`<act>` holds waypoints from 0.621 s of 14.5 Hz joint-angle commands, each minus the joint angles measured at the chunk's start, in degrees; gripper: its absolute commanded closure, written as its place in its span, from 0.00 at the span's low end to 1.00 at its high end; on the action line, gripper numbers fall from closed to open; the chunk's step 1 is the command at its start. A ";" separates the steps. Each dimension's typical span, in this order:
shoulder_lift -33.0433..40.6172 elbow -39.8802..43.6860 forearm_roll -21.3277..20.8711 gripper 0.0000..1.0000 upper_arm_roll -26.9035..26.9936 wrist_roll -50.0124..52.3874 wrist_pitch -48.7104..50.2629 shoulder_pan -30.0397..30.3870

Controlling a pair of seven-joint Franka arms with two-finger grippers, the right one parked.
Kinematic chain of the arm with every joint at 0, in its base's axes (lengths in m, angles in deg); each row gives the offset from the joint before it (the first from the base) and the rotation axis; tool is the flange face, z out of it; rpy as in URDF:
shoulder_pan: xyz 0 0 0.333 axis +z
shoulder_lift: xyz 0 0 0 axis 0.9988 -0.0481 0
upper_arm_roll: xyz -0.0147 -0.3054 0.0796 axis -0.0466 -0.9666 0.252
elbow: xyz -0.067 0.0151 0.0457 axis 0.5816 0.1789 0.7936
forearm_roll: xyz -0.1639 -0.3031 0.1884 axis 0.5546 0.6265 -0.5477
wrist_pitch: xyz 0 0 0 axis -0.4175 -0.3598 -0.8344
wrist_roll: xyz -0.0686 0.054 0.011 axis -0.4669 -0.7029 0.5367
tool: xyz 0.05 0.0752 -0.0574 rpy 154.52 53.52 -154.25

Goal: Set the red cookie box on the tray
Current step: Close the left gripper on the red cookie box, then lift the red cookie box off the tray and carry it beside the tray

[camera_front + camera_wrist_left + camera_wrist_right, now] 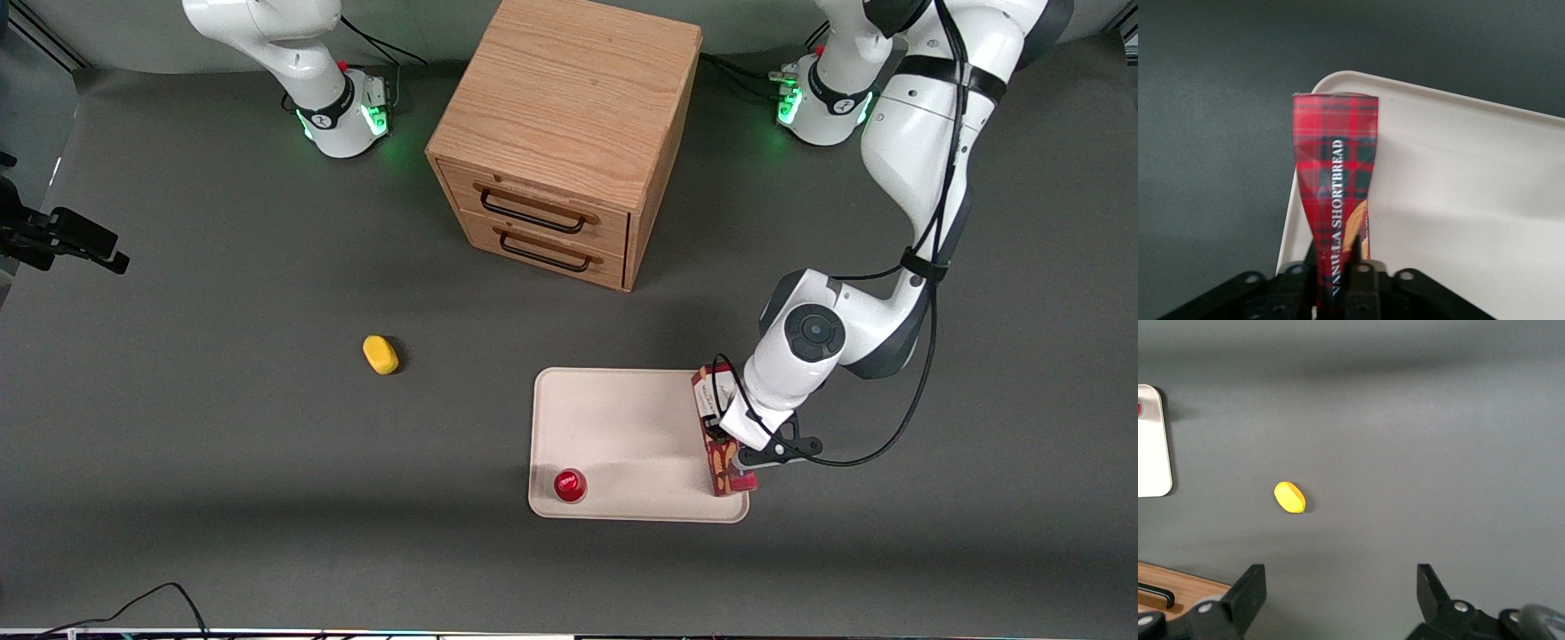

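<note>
Closest to the front camera was a small round red cap, sitting on the tray near its front corner on the parked arm's side. That tray was a flat cream rectangle with rounded corners and a low rim, lying on the dark grey counter.

Over at the tray's edge toward the working arm's end, the red cookie box sat lengthwise along the rim, one end pointing at the camera. From the front view it looked to be over the rim, sticking out slightly past it, though I couldn't tell if it was fully resting on the tray or a bit above it. The wrist view showed the tartan carton with "VANILLA SHORTBREAD" printed down it, lined up right along the tray's edge.

So the hand was down over the box, its fingers squeezed in against the carton's sides. The carton looked pinched narrow where they held it, so that was a firm hold.

Elsewhere on the counter, a yellow lump lay well apart from the tray, toward the parked arm's end. Farther from the camera stood a wooden cabinet with two drawers, both with black handles.
</note>
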 commanded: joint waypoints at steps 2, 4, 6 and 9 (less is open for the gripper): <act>2.97 2.69 -0.08 1.00 -0.79 -3.10 10.78 0.96; 6.39 3.92 0.36 1.00 -2.01 -5.04 19.21 1.49; 9.12 8.03 4.30 1.00 -4.82 -7.50 30.10 3.94; 14.39 12.70 6.95 1.00 -6.07 -12.16 42.77 5.62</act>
